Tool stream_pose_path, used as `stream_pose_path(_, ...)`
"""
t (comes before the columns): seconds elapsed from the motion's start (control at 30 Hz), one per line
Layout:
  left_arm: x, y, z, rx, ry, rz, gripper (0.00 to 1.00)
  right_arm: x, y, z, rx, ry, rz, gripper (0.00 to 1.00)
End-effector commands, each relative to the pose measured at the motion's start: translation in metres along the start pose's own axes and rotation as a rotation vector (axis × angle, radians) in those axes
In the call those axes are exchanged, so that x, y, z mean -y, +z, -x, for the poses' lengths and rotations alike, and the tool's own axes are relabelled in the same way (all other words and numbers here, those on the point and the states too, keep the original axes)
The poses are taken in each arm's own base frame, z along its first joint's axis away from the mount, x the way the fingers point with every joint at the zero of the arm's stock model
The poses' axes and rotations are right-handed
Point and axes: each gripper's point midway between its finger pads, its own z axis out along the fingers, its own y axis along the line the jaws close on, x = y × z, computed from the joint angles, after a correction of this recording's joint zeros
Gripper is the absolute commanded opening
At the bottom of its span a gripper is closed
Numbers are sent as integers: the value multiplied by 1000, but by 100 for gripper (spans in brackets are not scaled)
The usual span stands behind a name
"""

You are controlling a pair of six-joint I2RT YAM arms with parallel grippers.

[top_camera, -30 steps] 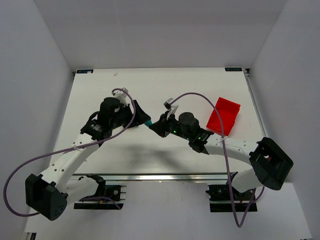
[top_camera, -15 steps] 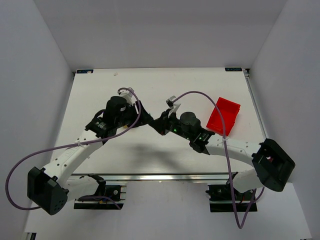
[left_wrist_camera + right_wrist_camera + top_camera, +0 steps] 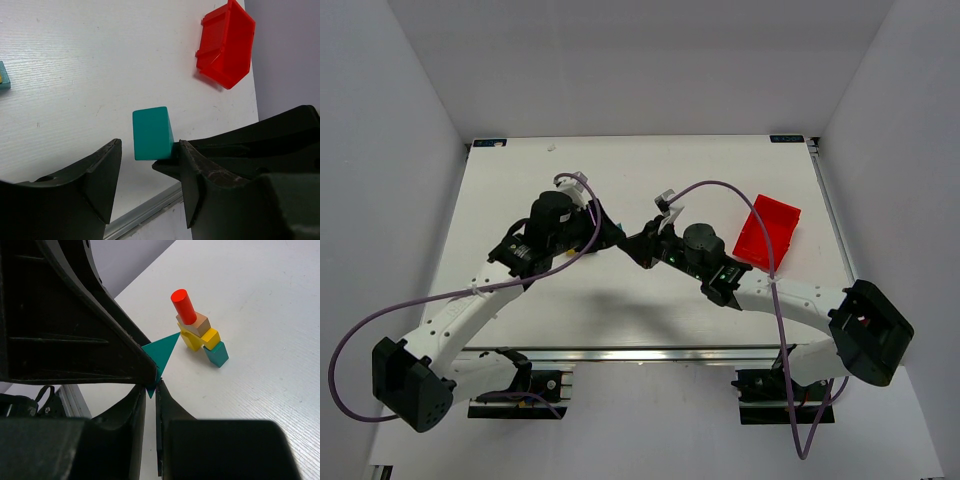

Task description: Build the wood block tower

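right claw (image 3: 151,388) — clamped on teal wooden triangle block (image 3: 162,352) | left claw (image 3: 150,145) — spread apart, straddling that block | painted wood block tower (image 3: 200,332) stands beyond

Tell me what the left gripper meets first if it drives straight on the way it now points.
Most likely the teal triangle: it sits right between the fingers of the left gripper, pinched at its edge by the right gripper. Depth beyond it is unclear.
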Motion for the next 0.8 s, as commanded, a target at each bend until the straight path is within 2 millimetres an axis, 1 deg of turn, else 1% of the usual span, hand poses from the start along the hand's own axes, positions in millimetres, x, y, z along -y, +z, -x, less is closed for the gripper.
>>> stream_pose_path(0.0, 19, -15, 16, 51, 9, -49, 59, -18, 2, 36, 101, -22, 46, 0)
stream_pose_path(0.17, 24, -15, 15, 44, 7, -74, 59, -17, 1, 37, 103, -25, 40, 0)
stream_pose_path(0.3, 23, -14, 13, 34, 8, -74, 49, -17, 1, 38, 109, -30, 41, 0)
stream_pose_path(0.33, 23, -14, 13, 33, 5, -75, 44, -18, 1, 38, 107, -32, 43, 0)
stream_pose_path(0.53, 24, -13, 13, 30, -5, -73, 34, -18, 2, 37, 105, -33, 44, 0)
stream_pose_path(0.57, 25, -13, 13, 29, -6, -80, 30, -18, 2, 38, 107, -33, 43, 0)
stream_pose_path(0.63, 26, -12, 14, 35, -5, -89, 25, -18, 3, 37, 102, -37, 42, 0)
stream_pose_path(0.67, 26, -12, 14, 35, -2, -89, 20, -17, 2, 37, 100, -40, 39, 0)
stream_pose_path(0.7, 25, -12, 16, 41, 1, -82, 17, -17, 3, 37, 97, -49, 38, 3)
stream_pose_path(0.73, 25, -12, 19, 49, 32, -80, 14, -16, 2, 36, 95, -56, 36, 9)
stream_pose_path(0.77, 29, -14, 25, 62, 60, -86, 14, -16, 2, 35, 91, -62, 34, 18)
